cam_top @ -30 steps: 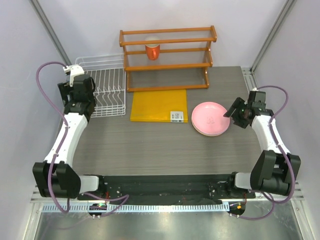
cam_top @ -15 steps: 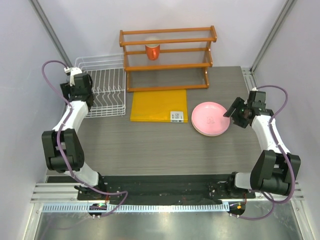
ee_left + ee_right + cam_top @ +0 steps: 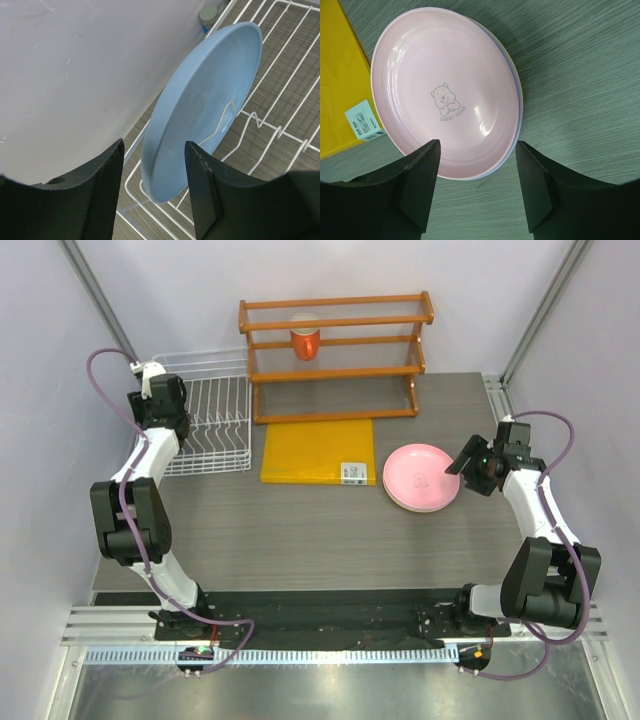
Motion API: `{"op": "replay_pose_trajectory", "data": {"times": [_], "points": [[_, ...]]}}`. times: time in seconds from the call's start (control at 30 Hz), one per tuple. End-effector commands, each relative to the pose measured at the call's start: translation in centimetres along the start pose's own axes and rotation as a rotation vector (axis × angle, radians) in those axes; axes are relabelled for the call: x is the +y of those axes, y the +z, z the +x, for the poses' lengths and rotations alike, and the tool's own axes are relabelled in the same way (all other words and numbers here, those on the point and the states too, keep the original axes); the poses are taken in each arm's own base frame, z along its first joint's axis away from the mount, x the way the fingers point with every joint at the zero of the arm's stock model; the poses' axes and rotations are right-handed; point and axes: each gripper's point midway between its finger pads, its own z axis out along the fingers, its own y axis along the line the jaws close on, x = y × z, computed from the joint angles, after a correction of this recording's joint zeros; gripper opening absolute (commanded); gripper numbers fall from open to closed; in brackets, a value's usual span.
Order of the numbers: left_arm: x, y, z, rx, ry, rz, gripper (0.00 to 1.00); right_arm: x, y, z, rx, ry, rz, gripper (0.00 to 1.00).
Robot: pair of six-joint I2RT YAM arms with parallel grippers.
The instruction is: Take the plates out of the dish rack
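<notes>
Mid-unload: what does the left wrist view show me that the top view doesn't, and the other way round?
Only left wrist: the blue plate, leaning on edge among the rack's prongs, seen between the open left pincer's fingers. Only top: the pink plate atop a stack on the table, the right pincer beside it, the board, the shelf with a cup. Both: the rack and table.

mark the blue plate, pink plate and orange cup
blue plate (image 3: 197,102), left wrist view, middle of its face
pink plate (image 3: 446,97), right wrist view, the bear print
orange cup (image 3: 305,344), top external view, its side
</notes>
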Motion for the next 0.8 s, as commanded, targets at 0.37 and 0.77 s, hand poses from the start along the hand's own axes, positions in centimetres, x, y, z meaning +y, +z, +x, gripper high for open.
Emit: {"op": "replay_pose_trajectory", "data": {"times": [0.37,0.77], "points": [[0.9,0.7,-1.0,-0.030,-0.038,-0.071,0.33,0.5,0.3,-0.4,-0.009,-0.020,-0.035,0.67],[1.8,-0.8,-2.7,-0.073,-0.031,-0.111,0.00,0.5,0.5,-0.2,-0.004,-0.019,-0.039,0.67]]}}
